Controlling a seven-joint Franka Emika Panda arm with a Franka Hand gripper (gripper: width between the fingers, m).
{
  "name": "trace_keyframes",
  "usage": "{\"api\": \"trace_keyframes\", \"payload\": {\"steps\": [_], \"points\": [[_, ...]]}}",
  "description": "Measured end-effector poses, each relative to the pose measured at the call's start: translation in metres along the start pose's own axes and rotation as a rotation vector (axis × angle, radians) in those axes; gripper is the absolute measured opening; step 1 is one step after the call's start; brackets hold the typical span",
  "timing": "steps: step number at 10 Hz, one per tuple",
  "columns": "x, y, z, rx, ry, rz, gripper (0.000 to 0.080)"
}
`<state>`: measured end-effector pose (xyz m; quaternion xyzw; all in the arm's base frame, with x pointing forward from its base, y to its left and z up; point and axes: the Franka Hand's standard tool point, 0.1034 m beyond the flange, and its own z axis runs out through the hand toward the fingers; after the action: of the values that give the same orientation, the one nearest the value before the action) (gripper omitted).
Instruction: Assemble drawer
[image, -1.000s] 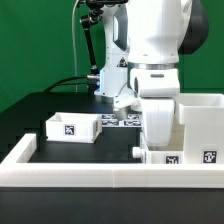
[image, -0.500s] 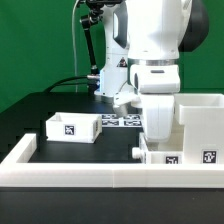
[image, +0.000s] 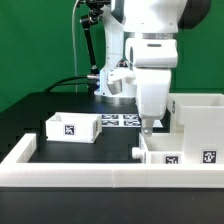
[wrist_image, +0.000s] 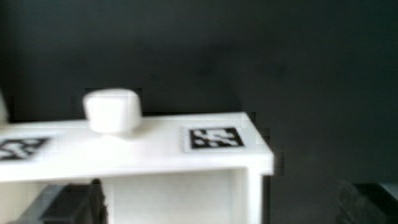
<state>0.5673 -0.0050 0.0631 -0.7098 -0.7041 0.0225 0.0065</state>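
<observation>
One small white drawer tray (image: 72, 128) with a square tag stands at the exterior view's left. A second tray (image: 168, 152) sits by the tall white shell (image: 202, 118) at the right. My gripper (image: 147, 124) hangs open just above this second tray, holding nothing. In the wrist view the tray (wrist_image: 160, 150) shows two tags and a white round knob (wrist_image: 112, 110). My gripper (wrist_image: 222, 202) spans the tray's end wall, with the dark fingers (wrist_image: 71, 203) on either side and clear of it.
The long low white border wall (image: 90, 173) runs along the front and up the left side. The marker board (image: 122, 120) lies flat behind the gripper. Black cables and a stand are at the back by the green backdrop.
The arm has risen: the gripper was low on the right tray and now hangs above it. The tray stays in place next to the shell.
</observation>
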Motion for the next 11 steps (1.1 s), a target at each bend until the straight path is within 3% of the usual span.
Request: {"api": "trace_keyframes", "payload": {"steps": [2, 5, 8, 11], "points": [[-0.020, 0.008, 0.003, 0.007, 0.006, 0.007, 0.0649], [-0.032, 0.010, 0.007, 0.012, 0.046, -0.020, 0.0649], [-0.030, 0.033, 0.018, 0.012, 0.142, 0.008, 0.0649], [-0.018, 0.030, 0.024, 0.011, 0.266, 0.031, 0.0649]]}}
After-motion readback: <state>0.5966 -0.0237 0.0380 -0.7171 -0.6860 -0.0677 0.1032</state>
